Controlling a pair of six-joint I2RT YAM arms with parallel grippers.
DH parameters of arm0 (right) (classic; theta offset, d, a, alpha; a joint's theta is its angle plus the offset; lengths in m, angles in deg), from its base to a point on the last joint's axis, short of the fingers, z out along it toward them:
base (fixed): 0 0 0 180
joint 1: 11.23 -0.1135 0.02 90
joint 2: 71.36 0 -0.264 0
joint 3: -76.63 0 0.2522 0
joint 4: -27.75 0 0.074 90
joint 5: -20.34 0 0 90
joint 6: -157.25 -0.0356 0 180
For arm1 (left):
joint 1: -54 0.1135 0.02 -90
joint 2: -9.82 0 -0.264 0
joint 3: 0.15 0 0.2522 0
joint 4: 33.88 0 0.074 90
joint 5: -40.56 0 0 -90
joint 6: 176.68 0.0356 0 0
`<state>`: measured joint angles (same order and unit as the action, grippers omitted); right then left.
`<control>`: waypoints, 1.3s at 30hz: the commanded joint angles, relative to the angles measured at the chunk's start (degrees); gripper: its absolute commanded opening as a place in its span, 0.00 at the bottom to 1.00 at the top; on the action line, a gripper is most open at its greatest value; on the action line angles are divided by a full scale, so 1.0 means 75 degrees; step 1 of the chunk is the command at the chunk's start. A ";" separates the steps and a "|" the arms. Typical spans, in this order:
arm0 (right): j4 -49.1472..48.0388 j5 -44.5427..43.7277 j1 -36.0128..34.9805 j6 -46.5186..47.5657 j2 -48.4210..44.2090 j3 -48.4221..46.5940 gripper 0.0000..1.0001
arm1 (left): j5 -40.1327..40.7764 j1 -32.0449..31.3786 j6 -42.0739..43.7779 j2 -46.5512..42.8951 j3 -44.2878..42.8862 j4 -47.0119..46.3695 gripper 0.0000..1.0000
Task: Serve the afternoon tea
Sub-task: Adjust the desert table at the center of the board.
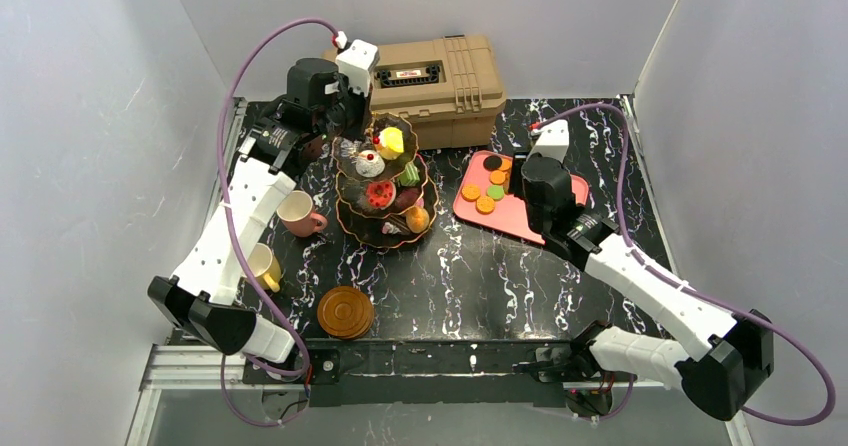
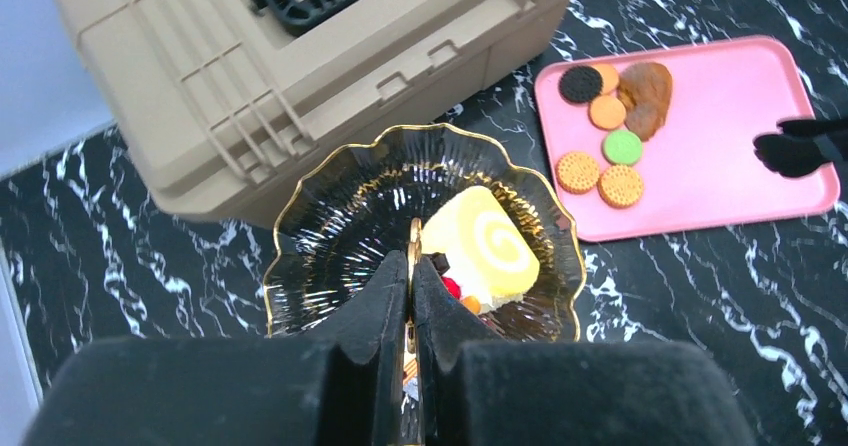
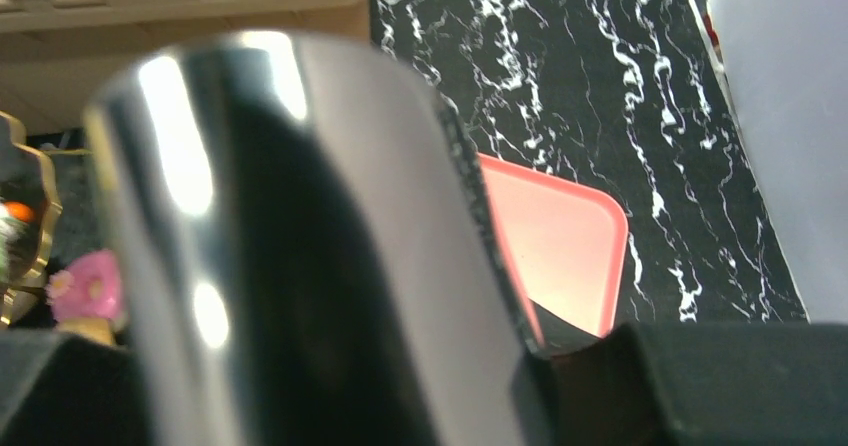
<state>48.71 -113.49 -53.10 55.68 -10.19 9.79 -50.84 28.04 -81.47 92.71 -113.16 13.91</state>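
**Left gripper [image 2: 412,268] clenched on the stand's [image 2: 345,201] gold handle [image 2: 413,234]**

Its fingers pinch that thin handle above the top tier, where a yellow roll slice [image 2: 485,243] lies loose. A jerk or tilt could slide pastries off. The toolbox [image 2: 300,76] crowds the far side, and the pink tray [image 2: 720,171] sits just right. The pink cup [image 1: 298,212], yellow cup [image 1: 262,266] and saucer [image 1: 345,312] wait near-left. The right gripper [image 2: 787,146] hovers over the tray. A shiny surface blocks its camera, so I cannot tell its grip.

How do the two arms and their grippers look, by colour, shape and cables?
Both the left arm and the right arm have white, boxy links joined by black rounded joints. A purple cable loops along each arm to a white wrist block. The fingers are matte black wedges.
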 commanded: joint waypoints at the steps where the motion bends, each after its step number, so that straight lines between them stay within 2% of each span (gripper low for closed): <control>1: -0.0624 0.0466 0.0441 -0.0374 0.0045 0.0198 0.50 | 0.1542 -0.0110 -0.1318 -0.0387 -0.0521 -0.0091 0.00; 12: -0.1179 0.1075 0.1166 -0.0412 0.0369 0.0517 0.49 | 0.2391 -0.0549 -0.3175 -0.1045 0.0021 0.0851 0.00; 13: -0.1266 0.1185 0.1238 -0.0434 0.0439 0.0582 0.49 | 0.2360 -0.0550 -0.3286 -0.1074 0.0099 0.0856 0.06; 15: -0.1374 0.1347 0.1350 -0.0468 0.0564 0.0667 0.49 | 0.2290 -0.0547 -0.3447 -0.1108 0.0178 0.0821 0.36; 18: -0.1405 0.1502 0.1458 -0.0546 0.0667 0.0701 0.48 | 0.1836 -0.0547 -0.3069 -0.1123 0.0173 0.0641 0.59; 20: -0.1433 0.1569 0.1491 -0.0588 0.0658 0.0741 0.48 | 0.1072 -0.0538 -0.2492 -0.1079 0.0042 0.0613 0.74; 22: -0.1447 0.1627 0.1503 -0.0601 0.0598 0.0780 0.48 | -0.0468 -0.0497 -0.1275 -0.0901 -0.0339 0.0912 0.96; 23: -0.1436 0.1652 0.1514 -0.0601 0.0566 0.0784 0.48 | -0.1092 -0.0490 -0.0488 -0.0868 -0.0546 0.1169 0.98; 24: -0.1414 0.1679 0.1516 -0.0601 0.0539 0.0775 0.47 | -0.1743 -0.0437 0.0786 -0.0949 -0.0612 0.1347 0.98; 25: -0.1398 0.1703 0.1525 -0.0596 0.0504 0.0773 0.47 | -0.2150 -0.0399 0.1430 -0.1106 -0.0506 0.1402 0.98; 26: -0.1384 0.1734 0.1527 -0.0585 0.0472 0.0757 0.47 | -0.2618 -0.0243 0.2736 -0.1342 -0.0292 0.1382 0.98; 28: -0.1334 0.1776 0.1528 -0.0538 0.0404 0.0728 0.48 | -0.3441 0.0148 0.4466 -0.1673 0.0095 0.1518 0.98; 32: -0.1269 0.1855 0.1550 -0.0508 0.0334 0.0642 0.48 | -0.5626 0.1434 0.7572 -0.1129 -0.0924 0.3666 0.98; 34: -0.1186 0.1902 0.1562 -0.0508 0.0331 0.0557 0.48 | -0.6032 0.1834 0.9203 -0.0592 -0.1593 0.4741 0.98; 39: -0.1094 0.1961 0.1575 -0.0539 0.0282 0.0422 0.47 | -0.6007 0.2149 1.2430 0.0050 -0.2062 0.5655 0.98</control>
<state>41.83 -99.20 -41.60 52.14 -6.17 15.75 -89.82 43.17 -16.25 90.09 -127.39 44.57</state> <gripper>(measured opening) 0.481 0.981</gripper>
